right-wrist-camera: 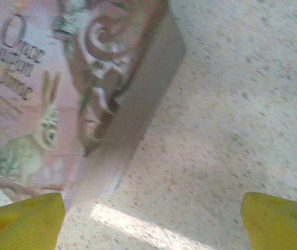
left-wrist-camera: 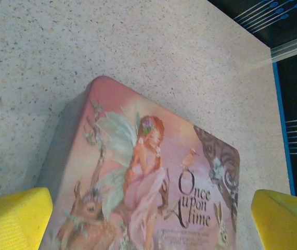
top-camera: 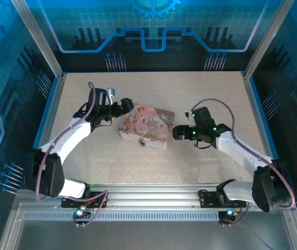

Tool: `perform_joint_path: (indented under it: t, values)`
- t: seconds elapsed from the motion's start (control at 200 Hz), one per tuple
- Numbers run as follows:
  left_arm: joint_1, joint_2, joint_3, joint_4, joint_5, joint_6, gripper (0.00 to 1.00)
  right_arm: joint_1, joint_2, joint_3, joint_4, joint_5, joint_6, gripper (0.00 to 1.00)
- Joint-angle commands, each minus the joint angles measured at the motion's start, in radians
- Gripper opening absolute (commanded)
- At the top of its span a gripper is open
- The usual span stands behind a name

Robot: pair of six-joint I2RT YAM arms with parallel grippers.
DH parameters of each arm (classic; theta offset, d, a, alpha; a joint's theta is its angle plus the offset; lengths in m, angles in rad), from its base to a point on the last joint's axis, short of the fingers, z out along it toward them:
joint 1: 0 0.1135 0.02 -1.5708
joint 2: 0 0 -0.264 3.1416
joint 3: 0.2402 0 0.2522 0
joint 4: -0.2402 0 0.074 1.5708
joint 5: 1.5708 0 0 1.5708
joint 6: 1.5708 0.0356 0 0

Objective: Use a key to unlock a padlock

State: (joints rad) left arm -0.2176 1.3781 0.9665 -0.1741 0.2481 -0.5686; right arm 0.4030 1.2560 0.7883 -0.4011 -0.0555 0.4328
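One padlock (top-camera: 142, 140), one tin box (top-camera: 151, 123)

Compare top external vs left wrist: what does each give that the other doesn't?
Top external adds: both arms, with the left gripper at the far-left corner of the tin box, the right gripper by its right end, and the padlock at its near edge. Left wrist adds: the lid art up close, with fairy, deer and "Once Upon a Time" lettering, between wide-apart yellow fingertips. Both: the pink tin box lying on the speckled table.
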Motion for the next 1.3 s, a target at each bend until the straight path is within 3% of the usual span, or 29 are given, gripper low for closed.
perform_joint_path:
  t: [0.0, 0.315, 0.71, 1.291]
  values:
    - [0.000, -0.089, -0.074, -0.017, 0.007, -0.006, 0.99, -0.043, -0.024, -0.036, -0.099, 0.056, -0.024, 0.87]
    - [-0.029, -0.265, -0.200, -0.043, 0.023, -0.057, 0.99, -0.167, 0.056, -0.051, -0.107, -0.023, -0.045, 0.66]
    - [-0.031, -0.313, -0.236, -0.028, 0.039, -0.079, 0.99, -0.163, 0.213, -0.017, -0.124, 0.042, 0.004, 0.51]
    - [-0.031, -0.286, -0.244, -0.002, 0.056, -0.083, 0.99, -0.099, 0.302, 0.036, -0.155, 0.112, 0.007, 0.33]
